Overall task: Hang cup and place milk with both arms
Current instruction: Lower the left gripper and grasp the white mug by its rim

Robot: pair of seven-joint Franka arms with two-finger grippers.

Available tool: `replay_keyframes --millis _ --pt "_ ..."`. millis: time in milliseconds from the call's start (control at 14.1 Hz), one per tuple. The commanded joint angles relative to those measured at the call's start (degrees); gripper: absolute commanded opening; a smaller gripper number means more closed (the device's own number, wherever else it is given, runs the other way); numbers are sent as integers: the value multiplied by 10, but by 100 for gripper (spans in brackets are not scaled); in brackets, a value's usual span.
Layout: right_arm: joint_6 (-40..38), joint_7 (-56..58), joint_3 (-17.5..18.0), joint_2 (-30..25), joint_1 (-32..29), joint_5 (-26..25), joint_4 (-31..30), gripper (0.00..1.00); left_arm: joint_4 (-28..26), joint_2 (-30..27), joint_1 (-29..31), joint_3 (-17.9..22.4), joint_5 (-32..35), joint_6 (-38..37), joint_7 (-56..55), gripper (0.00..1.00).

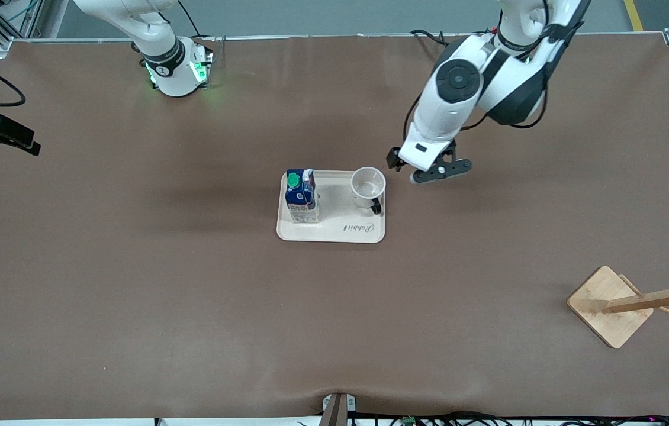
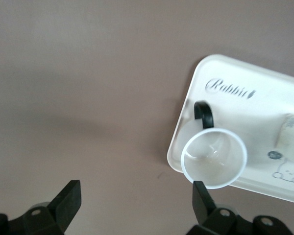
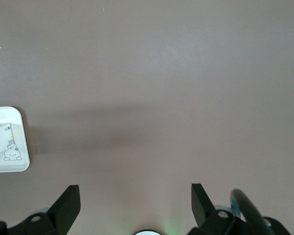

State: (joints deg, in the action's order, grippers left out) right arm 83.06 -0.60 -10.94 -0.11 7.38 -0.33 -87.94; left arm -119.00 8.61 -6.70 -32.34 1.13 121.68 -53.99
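On the tray (image 1: pixel 334 234): milk (image 1: pixel 301 197), empty cup (image 1: pixel 368 184).

Your left arm, white with black bands, bends down from its base, its black two-finger left gripper (image 1: pixel 436 171) hanging low with jaws spread wide and empty. Your right gripper (image 3: pixel 135 205) is equally wide open, holding nothing, its arm waiting.

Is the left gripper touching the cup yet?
Apart. Front view shows the left gripper with open jaws over bare table beside the tray, clear of the cup.
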Motion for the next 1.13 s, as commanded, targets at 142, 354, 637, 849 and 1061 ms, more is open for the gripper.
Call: replay_keyframes --millis 142,354,637,849,1061 --pt "3 7 0 6 -1 10 13 100 -4 67 -23 -1 35 76 -80 98" --pt "27 6 0 10 1 11 13 100 -5 101 -27 -2 74 118 -134 77" --pt "39 4 1 19 29 11 13 100 2 153 -44 -2 114 138 -208 72" --pt "39 2 0 21 27 26 12 100 4 173 -53 -1 114 147 -211 55" --pt "39 2 0 39 26 42 9 100 12 186 -53 2 124 172 -209 5"
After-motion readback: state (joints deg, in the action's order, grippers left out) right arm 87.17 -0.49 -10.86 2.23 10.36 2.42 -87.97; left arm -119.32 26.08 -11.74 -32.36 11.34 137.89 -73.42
